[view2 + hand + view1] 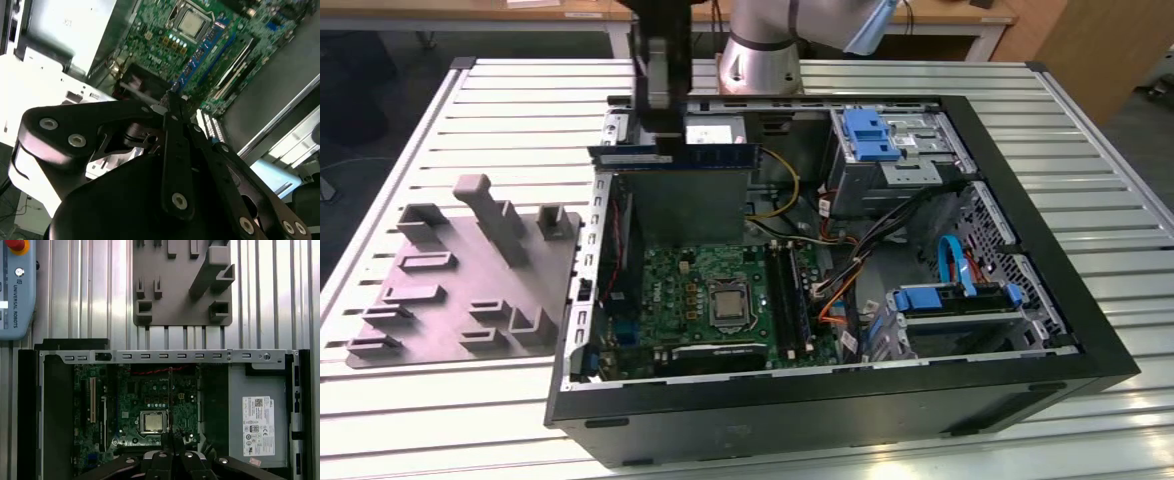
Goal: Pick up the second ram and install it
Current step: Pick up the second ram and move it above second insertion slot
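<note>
The second ram [714, 155], a long thin blue stick, hangs level above the motherboard in the open computer case [1014, 300]. My gripper [670, 146] is shut on its top edge near the middle. In the first wrist view the ram [170, 400] shows edge-on as a thin line running out from the gripper [170, 439] over the motherboard [150, 395]. The black fingers [172, 130] meet in the second wrist view. The memory slots [787, 290] lie beside the processor [724, 298], well below the held stick.
A grey holder plate [467, 290] with raised posts lies on the slatted table at the exterior view's left. Blue drive brackets [870, 135] and cables [854, 250] fill the case's other side. A teach pendant [15, 285] rests on the table.
</note>
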`<state>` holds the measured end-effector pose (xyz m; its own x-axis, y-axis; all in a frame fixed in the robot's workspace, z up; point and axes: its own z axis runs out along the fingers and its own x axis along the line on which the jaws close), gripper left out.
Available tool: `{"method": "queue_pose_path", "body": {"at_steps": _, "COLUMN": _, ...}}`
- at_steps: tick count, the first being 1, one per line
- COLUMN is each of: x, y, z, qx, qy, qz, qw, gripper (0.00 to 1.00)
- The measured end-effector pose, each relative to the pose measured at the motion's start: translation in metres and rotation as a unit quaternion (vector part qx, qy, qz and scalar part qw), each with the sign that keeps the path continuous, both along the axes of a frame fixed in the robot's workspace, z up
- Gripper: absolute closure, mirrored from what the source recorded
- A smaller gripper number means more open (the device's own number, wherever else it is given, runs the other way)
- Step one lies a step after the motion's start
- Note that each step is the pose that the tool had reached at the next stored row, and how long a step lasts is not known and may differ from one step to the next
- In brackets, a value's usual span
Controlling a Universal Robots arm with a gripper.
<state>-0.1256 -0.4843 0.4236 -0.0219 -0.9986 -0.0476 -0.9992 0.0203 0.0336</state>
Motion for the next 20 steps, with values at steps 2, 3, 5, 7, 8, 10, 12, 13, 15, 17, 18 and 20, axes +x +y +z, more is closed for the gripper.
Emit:
{"method": "queue_pose_path", "body": {"at_steps": 2, "x": 0.009, "y": 0.0, "z": -0.0002, "qx": 0.0, "qy": 0.0001, "qz": 0.0, "qw": 1.0, "gripper": 0.89}}
{"method": "queue_pose_path", "body": {"at_steps": 3, "x": 0.013, "y": 0.0, "z": -0.0004, "qx": 0.0, "qy": 0.0001, "qz": 0.0, "qw": 1.0, "gripper": 0.89}}
{"method": "queue_pose_path", "body": {"at_steps": 5, "x": 0.019, "y": 0.0, "z": -0.001, "qx": 0.0, "qy": 0.0002, "qz": 0.0, "qw": 1.0, "gripper": 0.89}}
{"method": "queue_pose_path", "body": {"at_steps": 7, "x": 0.024, "y": 0.0, "z": -0.0026, "qx": 0.0, "qy": 0.0003, "qz": 0.0, "qw": 1.0, "gripper": 0.89}}
{"method": "queue_pose_path", "body": {"at_steps": 8, "x": 0.026, "y": 0.0, "z": -0.0036, "qx": 0.0, "qy": 0.0005, "qz": 0.0, "qw": 1.0, "gripper": 0.89}}
{"method": "queue_pose_path", "body": {"at_steps": 10, "x": 0.03, "y": 0.0, "z": -0.0054, "qx": 0.0, "qy": 0.0008, "qz": 0.0, "qw": 1.0, "gripper": 0.89}}
{"method": "queue_pose_path", "body": {"at_steps": 12, "x": 0.035, "y": 0.0, "z": -0.0072, "qx": 0.0, "qy": 0.0011, "qz": 0.0, "qw": 1.0, "gripper": 0.89}}
{"method": "queue_pose_path", "body": {"at_steps": 13, "x": 0.036, "y": 0.0, "z": -0.0083, "qx": 0.0001, "qy": 0.0012, "qz": 0.0, "qw": 1.0, "gripper": 0.89}}
{"method": "queue_pose_path", "body": {"at_steps": 15, "x": 0.04, "y": 0.0, "z": -0.0111, "qx": 0.0001, "qy": 0.0014, "qz": 0.0, "qw": 1.0, "gripper": 0.89}}
{"method": "queue_pose_path", "body": {"at_steps": 17, "x": 0.043, "y": 0.0, "z": -0.0139, "qx": 0.0, "qy": 0.0016, "qz": 0.0, "qw": 1.0, "gripper": 0.89}}
{"method": "queue_pose_path", "body": {"at_steps": 18, "x": 0.044, "y": 0.0, "z": -0.0152, "qx": -0.0001, "qy": 0.0017, "qz": 0.0, "qw": 1.0, "gripper": 0.89}}
{"method": "queue_pose_path", "body": {"at_steps": 20, "x": 0.046, "y": 0.0001, "z": -0.0174, "qx": 0.0, "qy": 0.0017, "qz": 0.0, "qw": 1.0, "gripper": 0.89}}
